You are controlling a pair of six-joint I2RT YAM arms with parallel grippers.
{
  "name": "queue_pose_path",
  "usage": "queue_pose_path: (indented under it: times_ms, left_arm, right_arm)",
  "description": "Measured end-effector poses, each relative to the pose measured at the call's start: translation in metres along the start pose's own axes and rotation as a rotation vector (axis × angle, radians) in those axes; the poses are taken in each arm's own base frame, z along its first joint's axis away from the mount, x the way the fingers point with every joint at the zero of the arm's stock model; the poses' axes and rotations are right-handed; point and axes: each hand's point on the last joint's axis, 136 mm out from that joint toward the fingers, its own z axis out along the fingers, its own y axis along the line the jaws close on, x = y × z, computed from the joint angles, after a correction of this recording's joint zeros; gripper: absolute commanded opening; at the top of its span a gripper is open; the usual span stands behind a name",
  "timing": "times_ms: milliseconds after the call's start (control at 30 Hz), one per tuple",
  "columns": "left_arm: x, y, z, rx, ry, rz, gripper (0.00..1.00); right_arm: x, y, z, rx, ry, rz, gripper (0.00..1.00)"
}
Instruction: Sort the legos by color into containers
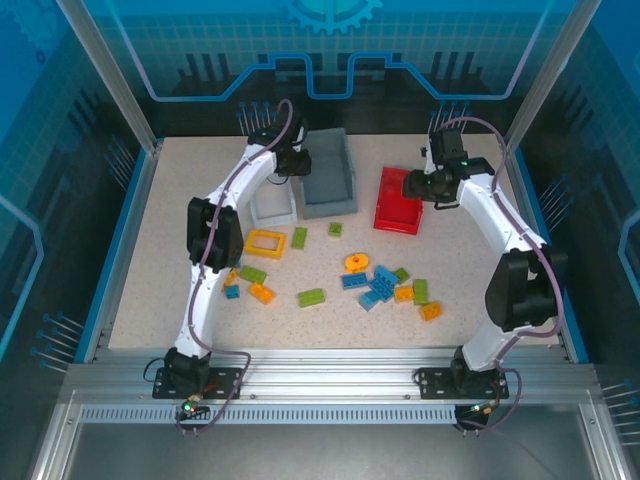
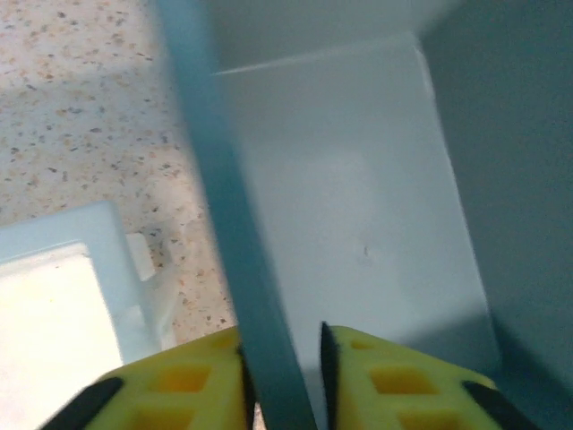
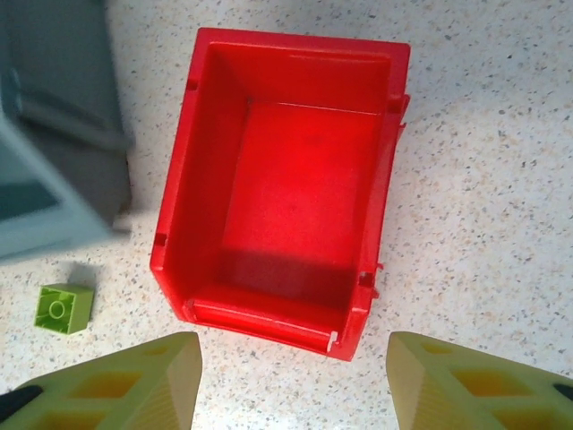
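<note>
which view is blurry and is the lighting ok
Left wrist: soft and smeared, the grey bin wall inside the left claw is blurred. Right wrist: red bin sharp, left edge smeared. Top external: evenly lit, sharp.

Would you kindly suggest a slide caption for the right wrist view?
Right gripper open over the empty red bin, with a lime green brick and grey bin to its left.

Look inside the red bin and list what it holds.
Nothing shows inside the red bin: the right wrist view looks down on its bare floor and walls. The lip of its near wall may hide a thin strip of floor.
</note>
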Motion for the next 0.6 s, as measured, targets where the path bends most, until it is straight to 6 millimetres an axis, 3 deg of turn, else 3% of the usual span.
queue_pose_path:
  times_ms: [267, 600]
  left_arm:
    - [0.025, -0.02, -0.006, -0.002, 0.034, 0.092, 0.18]
    - [0.052, -0.016, -0.023, -0.016, 0.063, 0.026, 0.09]
  right_arm:
    - [0.012, 0.0, -0.011, -0.005, -0.008, 0.003, 0.57]
    - [0.03, 0.004, -0.015, -0.012, 0.009, -0.002, 0.57]
